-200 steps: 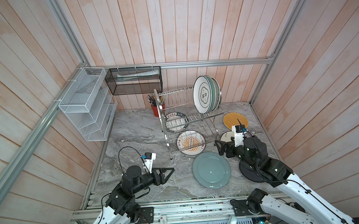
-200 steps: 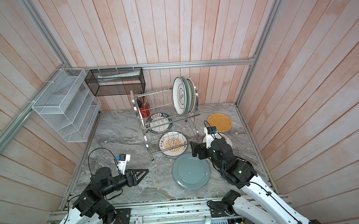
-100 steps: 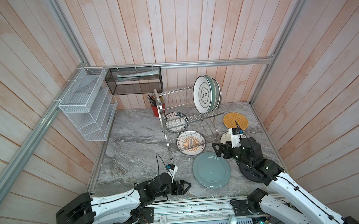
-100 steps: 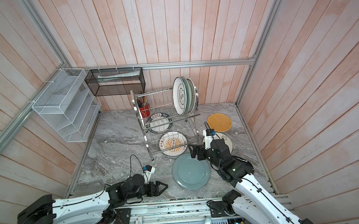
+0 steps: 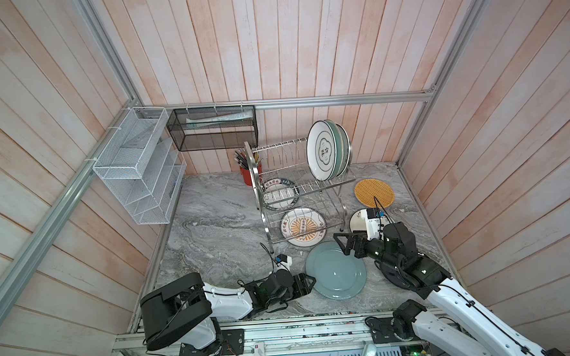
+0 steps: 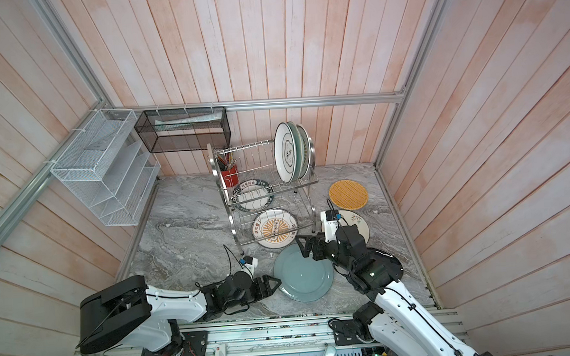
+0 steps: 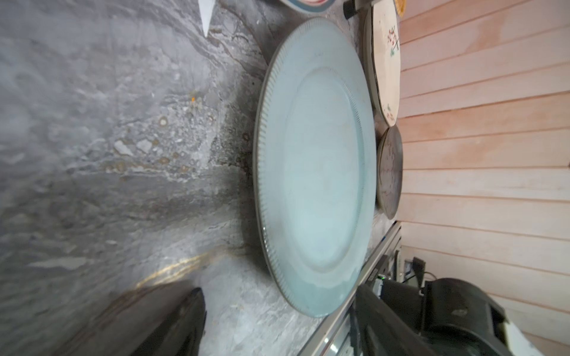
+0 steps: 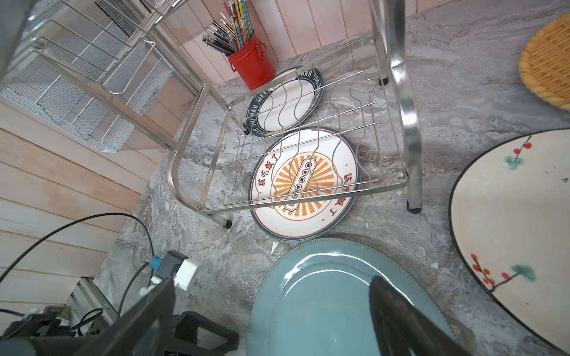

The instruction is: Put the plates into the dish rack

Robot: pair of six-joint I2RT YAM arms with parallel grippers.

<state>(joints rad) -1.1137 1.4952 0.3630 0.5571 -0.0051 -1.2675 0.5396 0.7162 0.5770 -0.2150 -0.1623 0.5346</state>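
Note:
A blue-grey plate (image 5: 336,270) (image 6: 303,272) (image 7: 314,166) (image 8: 324,308) lies flat near the table's front. My left gripper (image 5: 311,282) (image 6: 276,284) (image 7: 279,292) is low at its left rim, open, with the rim just ahead of the fingertips. My right gripper (image 5: 340,244) (image 6: 300,246) (image 8: 273,286) hovers open over the plate's far rim. The dish rack (image 5: 297,185) (image 8: 398,101) holds upright plates (image 5: 324,155) on its upper tier. A sunburst plate (image 5: 302,230) and a dark-rimmed plate (image 5: 279,194) lie under it. A floral plate (image 8: 512,231), a black plate (image 7: 390,172) and a woven disc (image 5: 374,192) lie to the right.
A white mesh organiser (image 5: 139,179) and a black mesh basket (image 5: 212,129) hang on the walls at back left. A red cup of utensils (image 5: 248,174) stands behind the rack. The aluminium rail (image 5: 285,333) runs along the table's front edge.
My left arm has swung from the table's left front down and rightward to the blue-grey plate's rim. My right gripper has shifted a little left over the plate.

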